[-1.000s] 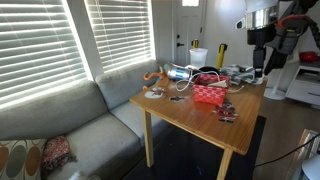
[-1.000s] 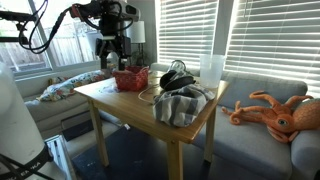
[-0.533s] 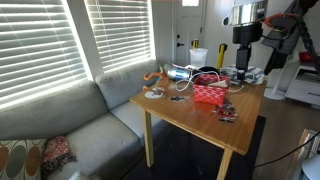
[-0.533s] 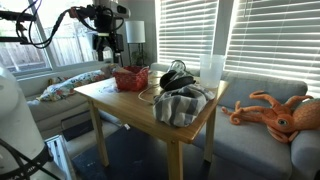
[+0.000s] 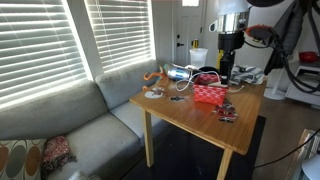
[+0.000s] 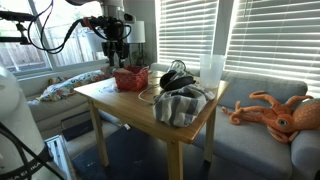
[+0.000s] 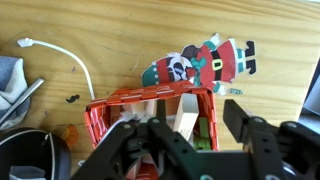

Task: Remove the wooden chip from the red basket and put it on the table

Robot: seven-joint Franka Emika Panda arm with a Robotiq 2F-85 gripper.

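Tan against the bright plastic, the wooden chip (image 7: 186, 118) shows in the wrist view as a small flat piece inside the red basket (image 7: 100, 112). It sits toward the end nearest the painted Santa-like figure (image 7: 200, 62), which lies on the table (image 7: 120, 25) just past the basket's rim. Whether the chip leans on the basket wall or on the other contents cannot be told. The gripper (image 7: 190, 150) hangs over the basket with its 2 jaws spread wide and nothing between them. In both exterior views it is above the basket (image 5: 210, 94) (image 6: 130, 78), not down inside it. The chip is likely very light and stiff, so it should neither bend nor crush, but its smooth faces and thin section could let it slip or twist out of a loose pinch. The best hold is probably across its 2 flat faces at the upper edge, where it stands clear of the wall. The basket also looks light, so a jaw catching its perforated side could drag or lift it along.
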